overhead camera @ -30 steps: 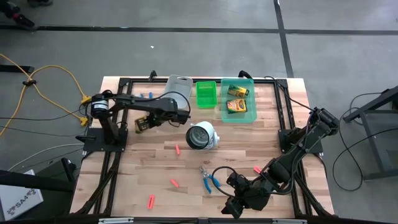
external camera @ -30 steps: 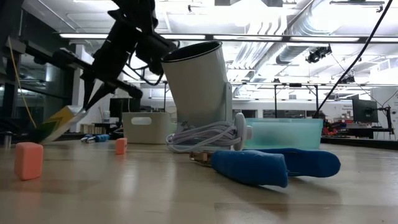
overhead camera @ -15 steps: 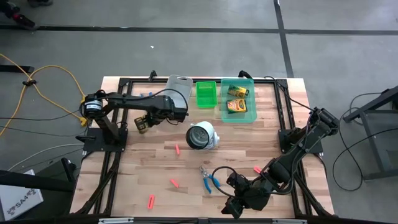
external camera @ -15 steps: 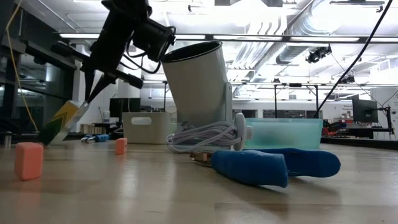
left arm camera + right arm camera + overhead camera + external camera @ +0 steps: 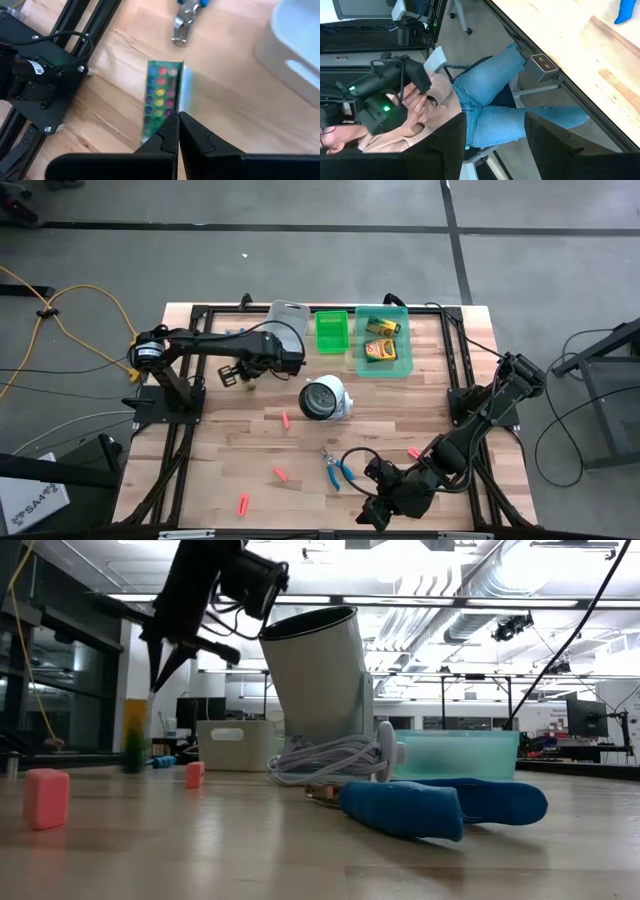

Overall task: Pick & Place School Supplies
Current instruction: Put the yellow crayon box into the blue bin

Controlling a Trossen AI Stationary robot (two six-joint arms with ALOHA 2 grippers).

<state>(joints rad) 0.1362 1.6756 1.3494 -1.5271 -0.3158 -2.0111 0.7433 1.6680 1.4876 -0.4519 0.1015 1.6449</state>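
My left end effector [image 5: 176, 116] has its fingers pressed together on the top edge of a crayon box [image 5: 160, 95]. In the low view the box [image 5: 135, 735] hangs upright under the fingertips, its lower end close to the tabletop [image 5: 370, 415]; I cannot tell whether it touches. From above, this is at the left rear of the tabletop, just in front of the grey bin [image 5: 287, 320] and left of the round white object [image 5: 325, 397]. A plier-like tool lies flat just beyond the box, near the grey bin.

My right end effector [image 5: 495, 145] waits at the front edge of the tabletop, fingers spread and holding nothing. Its camera looks out past the edge at a seated person [image 5: 470, 115] in jeans.

The teal bin [image 5: 404, 340] at the rear holds two more crayon boxes, one behind [image 5: 382, 326] the other [image 5: 381, 351]. The green bin [image 5: 331, 330] sits between the teal and grey bins.

A second plier-like tool lies near the front, close to the right arm. Its blue handles fill the foreground of the low view, with the white object leaning behind them.

Four red stubs lie loose on the tabletop:
- One [image 5: 285, 420] is just left of the white object.
- One [image 5: 281, 474] lies left of the front tool.
- One [image 5: 243, 503] is near the front left.
- One [image 5: 413, 452] is by the right arm.
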